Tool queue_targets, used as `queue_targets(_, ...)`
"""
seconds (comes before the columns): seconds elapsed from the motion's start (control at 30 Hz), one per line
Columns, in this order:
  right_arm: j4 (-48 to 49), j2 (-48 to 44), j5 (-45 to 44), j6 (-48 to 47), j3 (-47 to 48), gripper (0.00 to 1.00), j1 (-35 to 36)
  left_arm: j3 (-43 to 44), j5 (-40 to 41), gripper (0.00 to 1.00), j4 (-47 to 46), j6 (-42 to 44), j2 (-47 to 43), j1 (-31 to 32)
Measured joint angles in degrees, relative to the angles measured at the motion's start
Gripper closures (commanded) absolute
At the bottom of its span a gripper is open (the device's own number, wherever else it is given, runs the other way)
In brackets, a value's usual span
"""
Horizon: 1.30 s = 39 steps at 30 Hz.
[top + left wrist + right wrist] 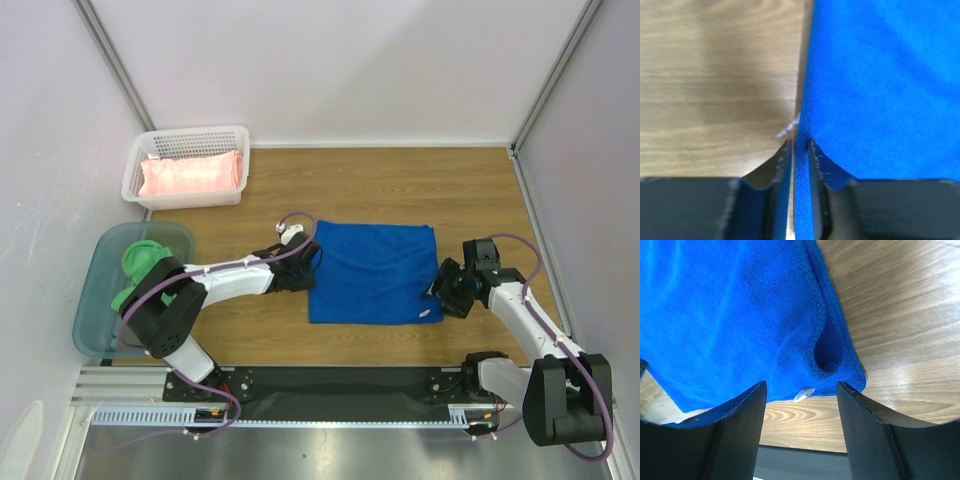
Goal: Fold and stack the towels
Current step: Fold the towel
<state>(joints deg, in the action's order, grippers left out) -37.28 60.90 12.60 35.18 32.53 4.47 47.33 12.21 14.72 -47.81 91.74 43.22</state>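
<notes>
The royal blue towel (372,272) lies flat in the middle of the wooden table, folded to a near square. My left gripper (312,268) is at its left edge, and the left wrist view shows the jaws (800,145) pinched on that blue hem (880,85). My right gripper (437,295) hovers open at the towel's near right corner. There the layered corner (730,315) with a small white tag lies just ahead of the fingertips (801,390), untouched. The pale pink towel (192,175) lies folded in the white basket. The bright green towel (143,262) is bunched in the teal tub.
The white perforated basket (190,133) stands at the back left corner. The translucent teal tub (100,300) sits at the left edge, beside the left arm's base. A black rail (330,385) runs along the near table edge. Walls close in on the left, back and right.
</notes>
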Motion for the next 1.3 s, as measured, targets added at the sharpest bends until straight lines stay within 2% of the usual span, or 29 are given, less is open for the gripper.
queue_targets(0.1, 0.22, 0.24, -0.57, 0.02, 0.00, 0.36, 1.90, 0.00, 1.31, 0.85, 0.35, 0.37, 0.00, -1.07)
queue_targets(0.23, 0.57, 0.48, -1.92, 0.33, 0.00, 0.36, 6.12, -0.11, 2.67, 0.88, 0.63, 0.70, -0.04, -2.23)
queue_targets(0.47, 3.67, 0.87, -3.43, 0.72, 0.00, 0.36, 12.76, -1.51, 4.66, 0.88, 0.98, 0.87, -1.29, -3.15)
queue_targets(0.7, 7.54, 0.87, -4.33, 0.79, -0.35, 0.36, 14.99, -6.14, 7.32, 0.90, 2.64, 0.17, -6.34, -4.33)
queue_targets(1.23, 19.93, -0.50, 2.34, -1.33, -7.48, 0.42, 18.82, -10.75, 9.90, 0.90, 4.52, -3.28, -11.67, -4.42)
queue_targets(1.3, 20.65, -0.09, 2.45, -1.70, -7.63, 0.51, 18.82, -10.80, 10.01, 0.90, 4.57, -3.28, -11.76, -4.42)
